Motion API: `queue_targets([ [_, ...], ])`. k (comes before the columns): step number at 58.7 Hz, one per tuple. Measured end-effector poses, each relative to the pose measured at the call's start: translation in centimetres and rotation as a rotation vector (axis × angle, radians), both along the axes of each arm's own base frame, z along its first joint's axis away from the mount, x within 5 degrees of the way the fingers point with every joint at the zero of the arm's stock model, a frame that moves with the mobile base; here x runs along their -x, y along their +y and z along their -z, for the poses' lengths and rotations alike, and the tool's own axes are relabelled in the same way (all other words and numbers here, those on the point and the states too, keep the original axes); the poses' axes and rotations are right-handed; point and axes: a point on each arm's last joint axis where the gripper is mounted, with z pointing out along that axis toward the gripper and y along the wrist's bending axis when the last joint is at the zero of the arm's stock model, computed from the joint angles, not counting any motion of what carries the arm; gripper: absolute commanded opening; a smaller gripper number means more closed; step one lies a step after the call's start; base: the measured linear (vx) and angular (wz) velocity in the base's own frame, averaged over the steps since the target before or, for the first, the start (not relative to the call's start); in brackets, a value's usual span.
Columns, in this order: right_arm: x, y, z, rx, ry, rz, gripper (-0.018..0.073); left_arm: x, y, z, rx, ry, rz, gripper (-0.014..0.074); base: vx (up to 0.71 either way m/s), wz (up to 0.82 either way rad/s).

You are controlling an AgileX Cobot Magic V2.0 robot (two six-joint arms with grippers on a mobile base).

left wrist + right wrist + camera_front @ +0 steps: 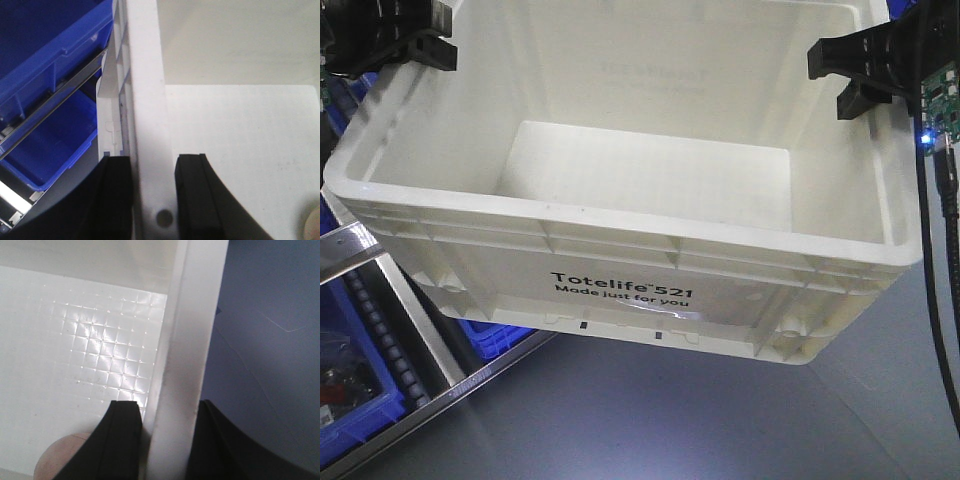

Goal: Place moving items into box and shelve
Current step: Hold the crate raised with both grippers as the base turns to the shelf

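Box (620, 215) is tilted, gripped at both ends. My left gripper (154, 159) is clenched on the box's left wall, and my right gripper (165, 405) is clenched on its right wall. A pinkish round toy (62, 455) lies on the box's floor. Blue bins (350, 360) sit just beside and below the box's left end.

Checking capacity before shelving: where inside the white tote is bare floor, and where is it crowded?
Inside the large white plastic tote, the floor is bare across the middle, between the walls. Taken: a pinkish round plush toy beside the right gripper, a cream plush edge near the left gripper. Blue plastic bins crowd outside the left wall.
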Motion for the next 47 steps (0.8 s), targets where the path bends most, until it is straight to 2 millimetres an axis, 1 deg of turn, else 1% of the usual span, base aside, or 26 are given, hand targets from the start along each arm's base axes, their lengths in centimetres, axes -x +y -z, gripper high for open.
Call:
queue_targets([
  [18, 0.01, -0.01, 0.01, 0.001, 0.002, 0.0, -0.0004, 0.01, 0.0, 0.0, 0.0, 0.001, 0.0, 0.0, -0.14, 0.36],
  [47, 0.05, 0.0, 0.03, 0.0, 0.007, 0.0, -0.0004, 0.01, 0.0, 0.01, 0.0, 0.002, 0.001, 0.0, -0.14, 0.49],
])
